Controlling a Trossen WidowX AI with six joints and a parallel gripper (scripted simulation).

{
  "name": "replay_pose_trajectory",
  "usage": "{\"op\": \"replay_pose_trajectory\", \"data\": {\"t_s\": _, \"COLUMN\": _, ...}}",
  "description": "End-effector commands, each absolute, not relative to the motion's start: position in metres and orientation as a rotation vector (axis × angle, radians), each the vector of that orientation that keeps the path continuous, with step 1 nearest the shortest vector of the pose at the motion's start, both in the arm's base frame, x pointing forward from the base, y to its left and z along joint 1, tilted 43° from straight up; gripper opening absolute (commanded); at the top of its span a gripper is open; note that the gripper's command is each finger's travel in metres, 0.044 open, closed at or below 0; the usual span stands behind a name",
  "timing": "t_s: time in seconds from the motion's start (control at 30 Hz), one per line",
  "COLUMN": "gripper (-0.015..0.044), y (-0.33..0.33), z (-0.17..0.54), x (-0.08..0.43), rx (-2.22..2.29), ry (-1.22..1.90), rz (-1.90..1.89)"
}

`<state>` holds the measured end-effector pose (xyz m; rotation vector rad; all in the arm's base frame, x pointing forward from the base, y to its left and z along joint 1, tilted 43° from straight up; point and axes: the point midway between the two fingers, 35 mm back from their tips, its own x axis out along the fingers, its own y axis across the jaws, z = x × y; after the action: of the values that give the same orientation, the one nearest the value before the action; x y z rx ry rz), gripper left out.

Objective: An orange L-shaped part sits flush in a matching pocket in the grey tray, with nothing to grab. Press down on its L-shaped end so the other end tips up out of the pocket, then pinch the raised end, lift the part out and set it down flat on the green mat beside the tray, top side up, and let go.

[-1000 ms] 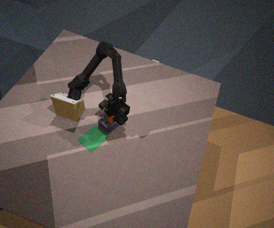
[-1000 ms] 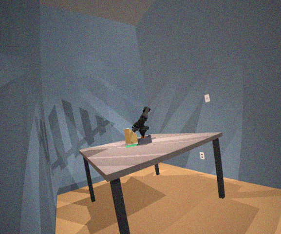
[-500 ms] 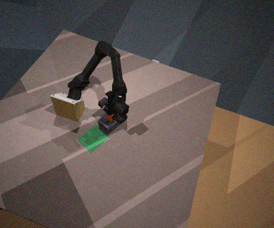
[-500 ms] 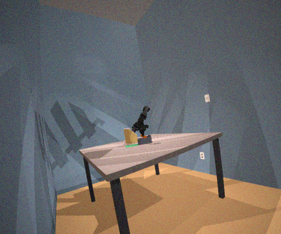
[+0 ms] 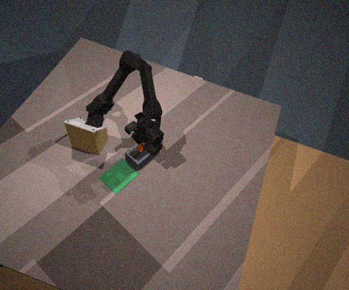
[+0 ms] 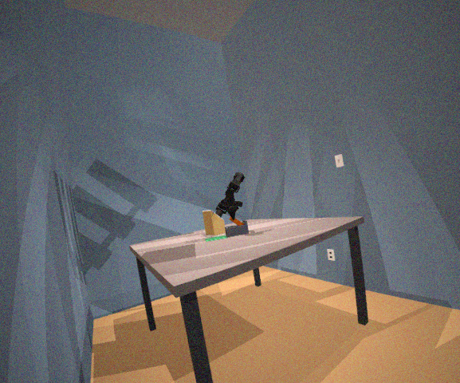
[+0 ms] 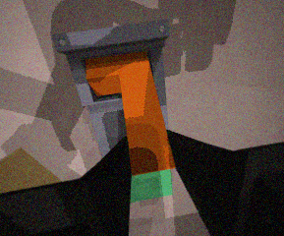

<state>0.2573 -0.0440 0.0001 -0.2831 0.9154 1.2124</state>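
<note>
The orange L-shaped part (image 5: 141,147) (image 6: 236,221) (image 7: 142,105) is tilted. Its long arm rises toward my gripper, and its L-shaped end is low at the end of the grey tray (image 5: 133,162) (image 6: 237,230) (image 7: 112,39) away from the mat. Whether that end still touches the pocket cannot be told. My gripper (image 7: 145,138) is shut on the raised end, with a black finger on each side. In the top view the arm hides much of the part and tray. The green mat (image 5: 118,176) (image 6: 215,238) (image 7: 148,187) lies flat beside the tray.
A tan block with a white top (image 5: 86,137) (image 6: 214,223) stands near the arm's base, and its corner shows in the wrist view (image 7: 21,169). The tray's raised walls surround the pocket. Shadows cross the tabletop (image 5: 199,187).
</note>
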Motion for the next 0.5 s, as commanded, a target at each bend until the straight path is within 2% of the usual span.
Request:
{"op": "replay_pose_trajectory", "data": {"t_s": 0.0, "gripper": 0.0, "y": -0.05, "z": 0.008, "x": 0.259, "rx": -0.295, "ry": 0.907, "rz": 1.207}}
{"op": "replay_pose_trajectory", "data": {"t_s": 0.47, "gripper": 0.0, "y": -0.065, "z": 0.025, "x": 0.258, "rx": -0.296, "ry": 0.908, "rz": 1.206}}
